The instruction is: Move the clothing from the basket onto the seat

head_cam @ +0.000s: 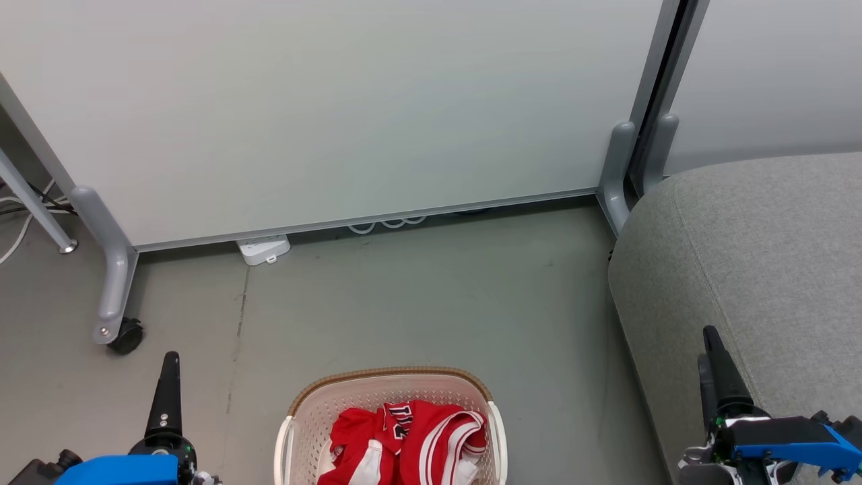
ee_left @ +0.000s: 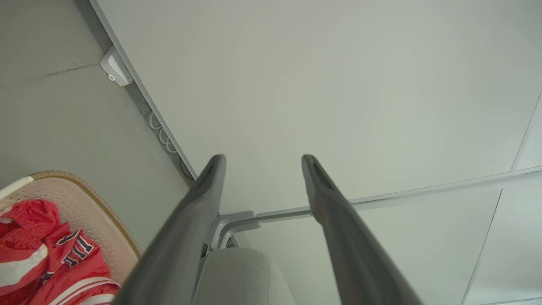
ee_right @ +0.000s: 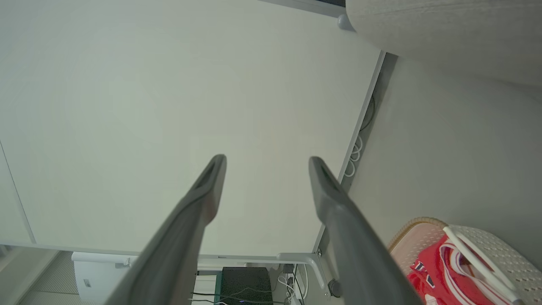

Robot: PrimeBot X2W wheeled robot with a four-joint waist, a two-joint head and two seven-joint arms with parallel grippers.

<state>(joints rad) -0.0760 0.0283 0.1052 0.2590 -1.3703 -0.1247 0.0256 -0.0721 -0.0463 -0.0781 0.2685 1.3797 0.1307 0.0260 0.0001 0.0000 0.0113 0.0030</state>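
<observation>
Two red garments (head_cam: 404, 441) lie crumpled together inside the basket (head_cam: 387, 374), which stands on the grey floor (head_cam: 417, 296) at the bottom centre of your head view. One garment shows white stripe trim and dark lettering. The fabric beside it is plainer red with a white edge. The basket is cream, perforated, with a brown woven-look rim, and the picture's bottom edge cuts off its near part.

To the right of the basket is the seat (head_cam: 754, 269), a large light grey cushion with rounded edges. It stands apart from the basket, with bare floor between them.

Your left hand (ee_left: 260, 163) is released. In the left wrist view its two dark fingers are spread apart with the pale wall panel (head_cam: 337, 101), its grey leg and the seat behind the gap. In the head view it sits at the lower left, left of the basket and clear of it, fingers pointing up the picture.

Your right hand (ee_right: 267, 163) is released too, fingers parted and gripping nothing. In the head view it sits at the lower right, in front of the seat's near corner.

Behind the basket, the panel stands on grey legs, one ending in a black caster (head_cam: 126, 335). A white power strip (head_cam: 264, 249) lies on the floor at the panel's foot.
</observation>
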